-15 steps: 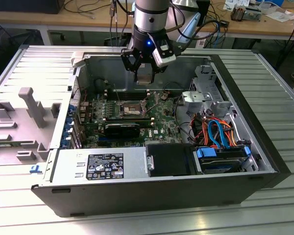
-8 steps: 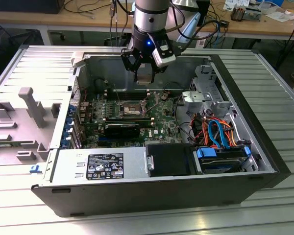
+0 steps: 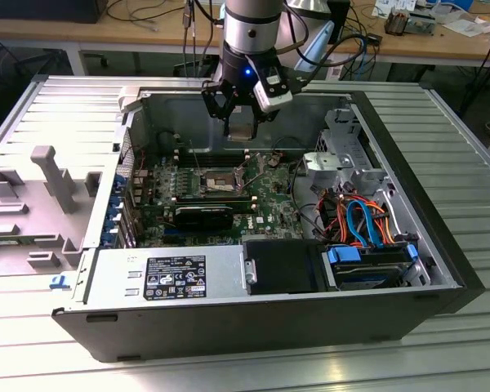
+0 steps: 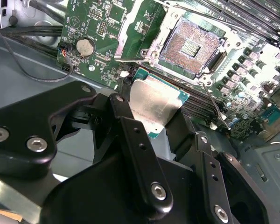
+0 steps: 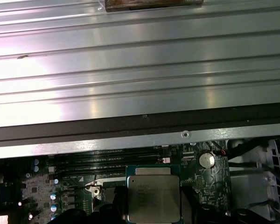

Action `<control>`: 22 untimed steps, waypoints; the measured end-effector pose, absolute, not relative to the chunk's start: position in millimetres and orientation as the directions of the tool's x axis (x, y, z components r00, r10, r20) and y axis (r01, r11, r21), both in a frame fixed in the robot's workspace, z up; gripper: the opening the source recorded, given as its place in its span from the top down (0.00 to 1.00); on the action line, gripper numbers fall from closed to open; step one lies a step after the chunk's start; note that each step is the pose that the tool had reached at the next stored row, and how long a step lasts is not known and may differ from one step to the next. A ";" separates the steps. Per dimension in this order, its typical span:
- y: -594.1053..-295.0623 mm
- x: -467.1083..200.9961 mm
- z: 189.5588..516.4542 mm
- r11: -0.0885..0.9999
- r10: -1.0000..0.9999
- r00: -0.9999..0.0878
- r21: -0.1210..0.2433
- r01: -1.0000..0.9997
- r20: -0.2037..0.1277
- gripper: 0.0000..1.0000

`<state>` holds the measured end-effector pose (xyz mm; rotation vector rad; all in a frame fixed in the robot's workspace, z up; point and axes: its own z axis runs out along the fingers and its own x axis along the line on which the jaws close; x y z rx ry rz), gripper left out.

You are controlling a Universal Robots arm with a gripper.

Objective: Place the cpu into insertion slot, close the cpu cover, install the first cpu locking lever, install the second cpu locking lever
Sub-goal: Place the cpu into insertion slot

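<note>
fingers [image 4: 130, 135] clamped on the cpu [image 4: 155, 103] edges | cpu held above the board, just beside the open insertion slot [image 4: 189, 46], not over it | risk: if you lower it tilted or offset, a corner could dig into its contacts, or the chip could slip

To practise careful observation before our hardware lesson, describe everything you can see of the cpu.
The cpu is a flat square chip with a dull silvery metal top and a green board showing at its edges. The gripper clamps it between its black fingers, in the air above the motherboard, beside the open insertion slot, which it does not touch.
</note>
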<state>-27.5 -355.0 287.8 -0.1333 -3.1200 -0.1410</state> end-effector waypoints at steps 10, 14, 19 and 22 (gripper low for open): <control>-355.0 -27.5 287.7 0.991 0.094 -0.995 0.089 0.095 0.019 0.46; -355.0 -27.5 287.7 0.991 0.098 -0.995 0.089 0.099 0.019 0.46; -355.0 -27.5 287.6 0.990 0.103 -0.994 0.089 0.105 0.019 0.46; -355.0 -27.5 287.5 0.990 0.107 -0.994 0.089 0.108 0.019 0.46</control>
